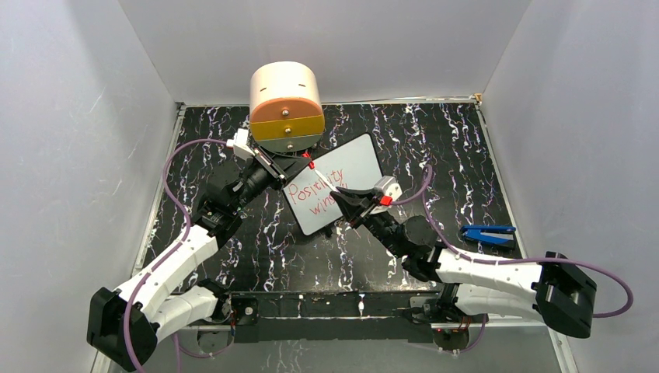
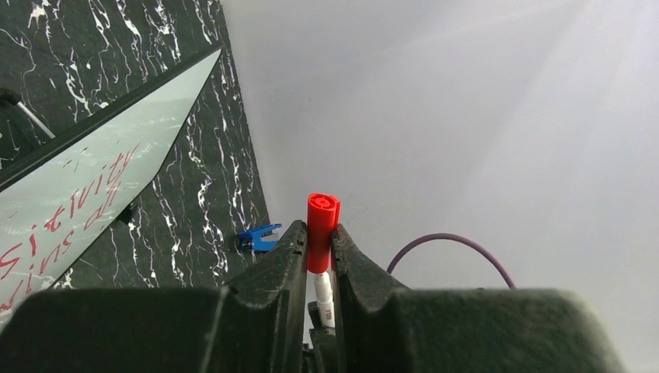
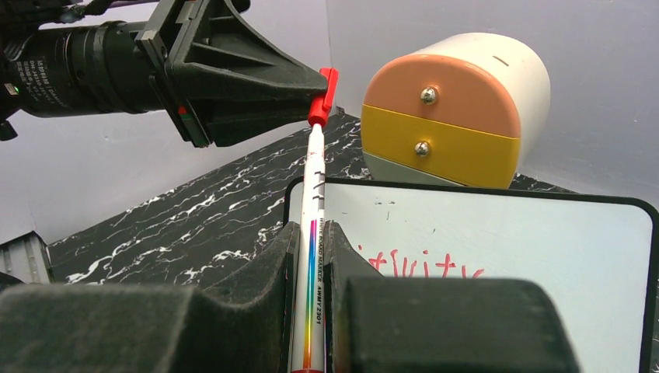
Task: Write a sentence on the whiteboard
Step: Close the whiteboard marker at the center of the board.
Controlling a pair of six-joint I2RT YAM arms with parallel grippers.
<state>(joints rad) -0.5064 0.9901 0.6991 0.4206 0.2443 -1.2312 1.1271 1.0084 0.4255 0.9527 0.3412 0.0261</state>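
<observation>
Lying at the table's [image 1: 451, 155] middle, just before the drawer unit [image 1: 286, 105], the whiteboard [image 1: 353, 159] carries the sentence [image 1: 315, 194], seemingly finished. The right gripper [image 3: 311, 233] pinches the marker [image 3: 313, 186]; the left gripper [image 2: 317, 241] pinches its red cap [image 2: 322, 221]. This looks like recapping, so next press both together in line.

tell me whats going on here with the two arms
Both arms are on one marker above the whiteboard. The right gripper is shut on its white barrel, and the left gripper pinches the red cap at the top end. A red sentence starting "Positivity" is already on the board, so this is probably recapping, though the cap's direction can't be told.
</observation>
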